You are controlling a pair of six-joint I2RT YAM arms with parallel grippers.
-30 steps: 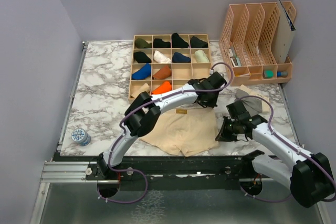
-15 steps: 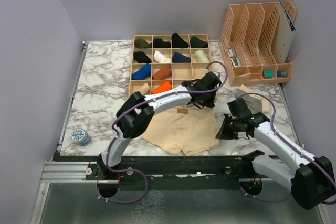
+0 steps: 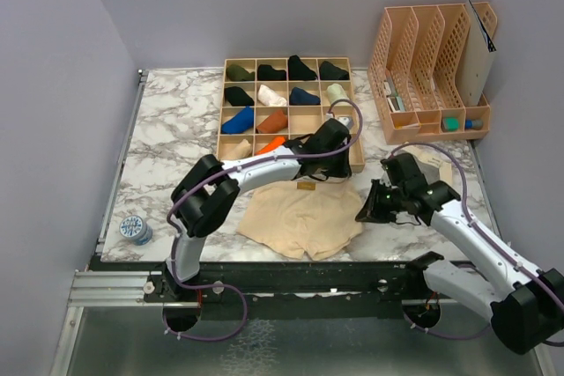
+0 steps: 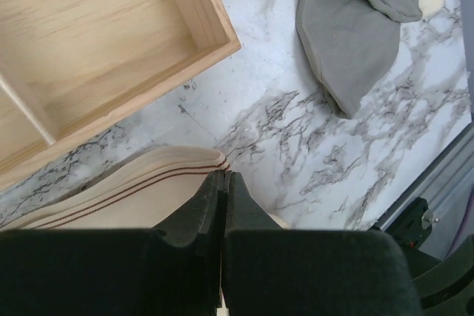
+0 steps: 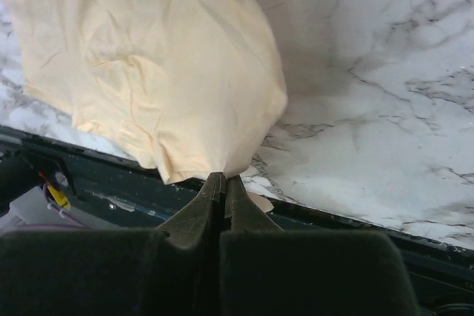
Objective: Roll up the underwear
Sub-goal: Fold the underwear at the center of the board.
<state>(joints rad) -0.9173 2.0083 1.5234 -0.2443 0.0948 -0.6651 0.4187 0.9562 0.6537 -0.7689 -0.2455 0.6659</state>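
The pale beige underwear (image 3: 304, 217) lies spread on the marble table near the front edge. My left gripper (image 3: 319, 165) is shut on its waistband (image 4: 148, 172), a cream band with thin red stripes, close to the wooden box. My right gripper (image 3: 368, 211) is shut on the beige cloth's right edge (image 5: 170, 79) and holds it lifted a little. The grey underwear (image 3: 429, 168) lies crumpled at the right, behind my right arm; it also shows in the left wrist view (image 4: 355, 27).
A wooden compartment box (image 3: 285, 110) with several rolled garments stands behind the beige cloth. A peach file rack (image 3: 432, 72) stands at the back right. A small round tin (image 3: 135, 229) sits at the front left. The table's front edge (image 5: 355, 220) runs just below my right gripper.
Both grippers have moved up, lifting the beige underwear a little. The right side of the cloth has been pulled in and lifted, and the grey garment is more hidden.
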